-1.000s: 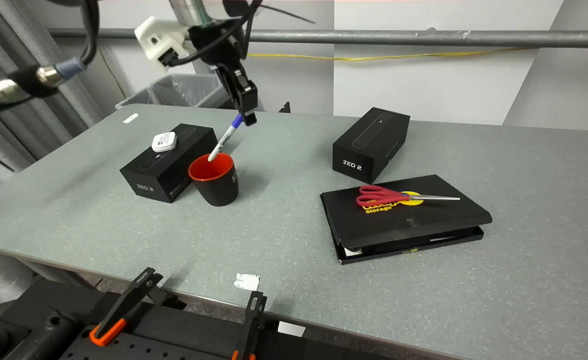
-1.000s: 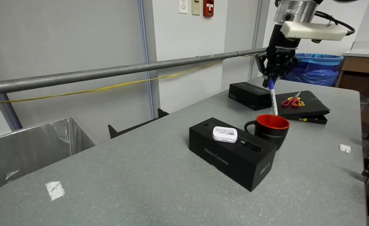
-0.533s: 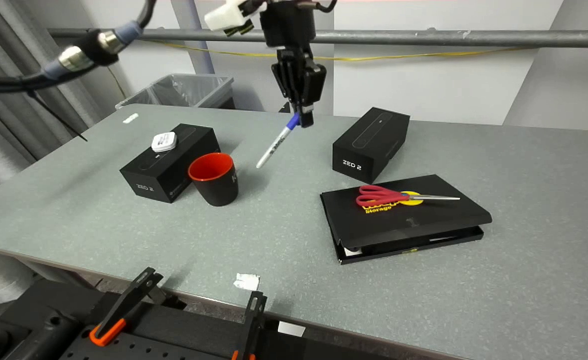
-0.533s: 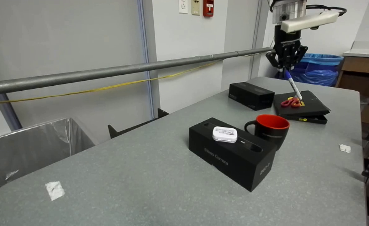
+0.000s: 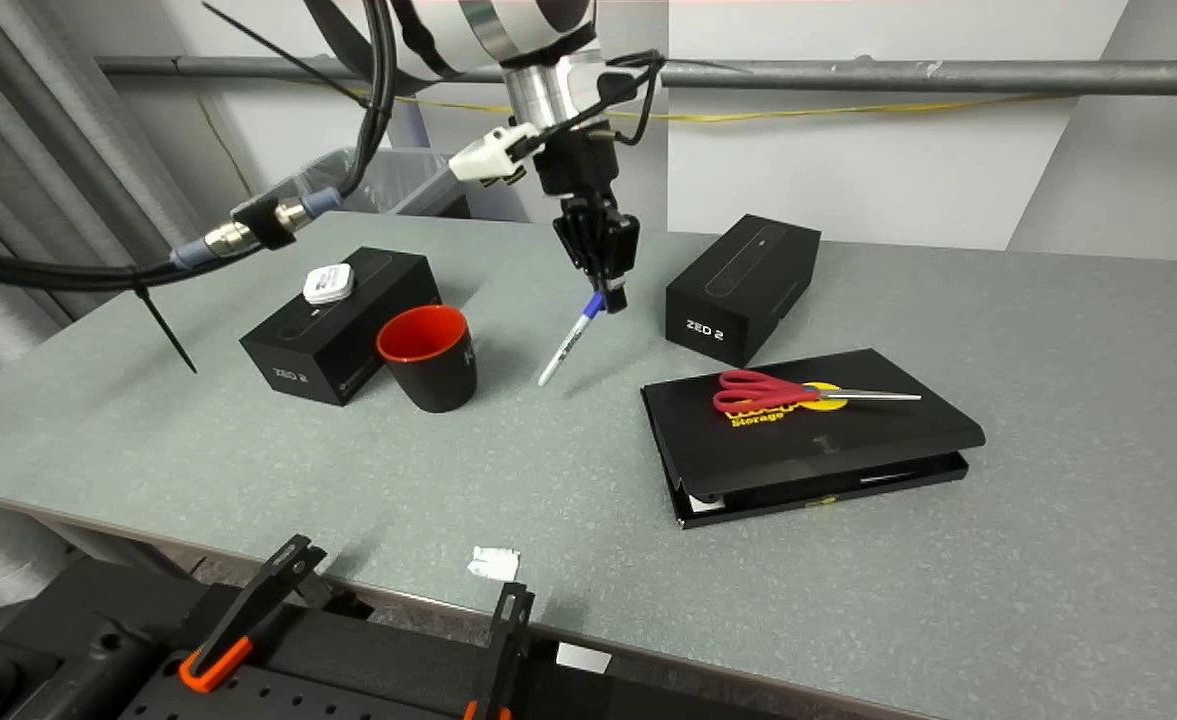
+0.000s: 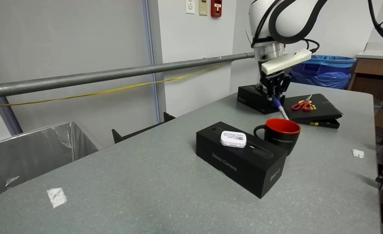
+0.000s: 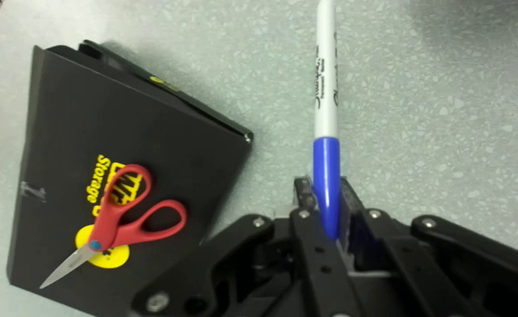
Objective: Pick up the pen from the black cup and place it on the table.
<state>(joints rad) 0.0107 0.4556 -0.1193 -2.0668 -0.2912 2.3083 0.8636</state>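
Observation:
The pen, white with a blue cap, shows in both exterior views and in the wrist view. My gripper is shut on its blue cap. The pen slants with its white end down over the table; I cannot tell whether its tip touches. The black cup with a red inside stands upright, apart from the pen, and is outside the wrist view. In an exterior view the pen's tip is behind the cup's rim.
A black box with a white tin stands beside the cup. Another black box is close to my gripper. A flat black case with red scissors on it lies near. A rail runs along the wall.
A second ago the pen's tip was at the cup's mouth. Then my gripper carried the pen away from the cup, and now it is lower, closer to the table. The cup has not moved.

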